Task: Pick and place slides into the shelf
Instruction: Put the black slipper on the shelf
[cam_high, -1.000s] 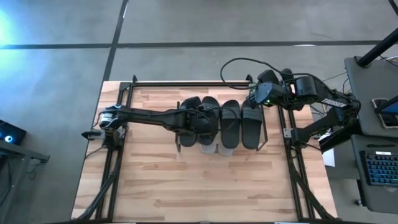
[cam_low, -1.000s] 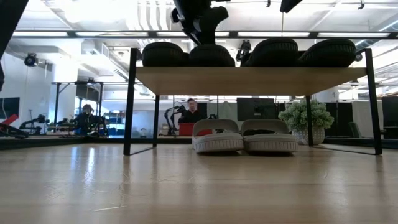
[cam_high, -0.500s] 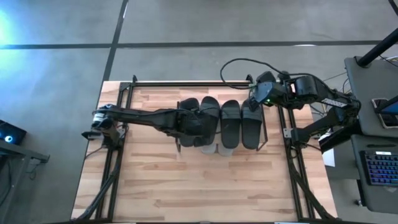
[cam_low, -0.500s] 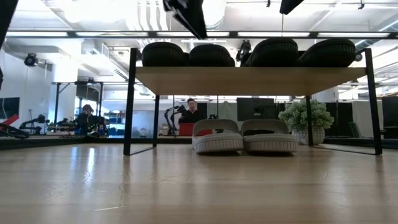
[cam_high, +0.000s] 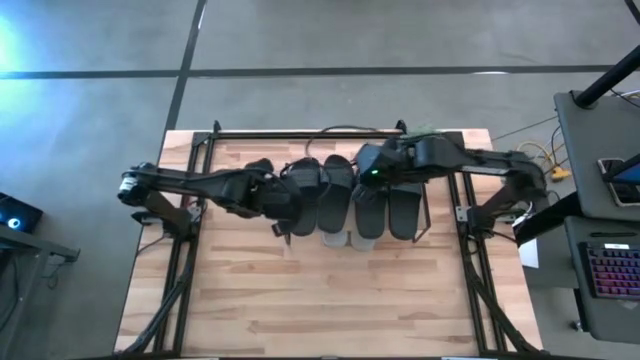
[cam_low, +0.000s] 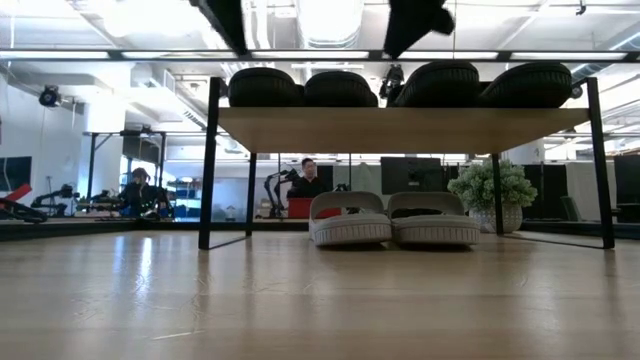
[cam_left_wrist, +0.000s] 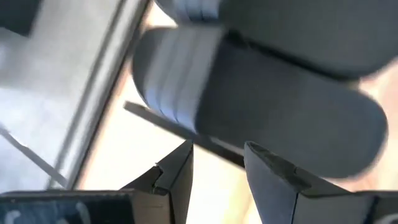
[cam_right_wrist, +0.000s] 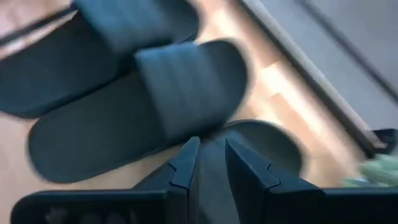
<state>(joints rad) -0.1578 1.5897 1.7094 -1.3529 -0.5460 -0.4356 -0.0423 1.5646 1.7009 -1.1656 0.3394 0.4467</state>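
Shelf (cam_low: 400, 128): light board on black wire legs, standing mid-table.
- Under shelf: two light grey slides (cam_low: 350, 220), side by side, toes to the back, on the tabletop.
- On shelf board: four black slides (cam_low: 340, 88) in a row, close-packed. All six apparently placed.
- Left gripper (cam_left_wrist: 217, 152): beside the shelf's left end, fingers well apart, empty; leftmost black slide just ahead.
- Right gripper (cam_right_wrist: 211, 146): above the shelf's middle, over the third black slide, fingers only slightly parted, gripping nothing.
- Beyond shelf: seated person (cam_low: 307, 180), far off in the room.

Risk, as judged: right fingers low over crowded slides; a careless sweep likely to shove one off the board.

Versus a second ago: left gripper drawn back from over the left slides towards the shelf's left end; right gripper reached in from the shelf's right end. Slides unmoved.
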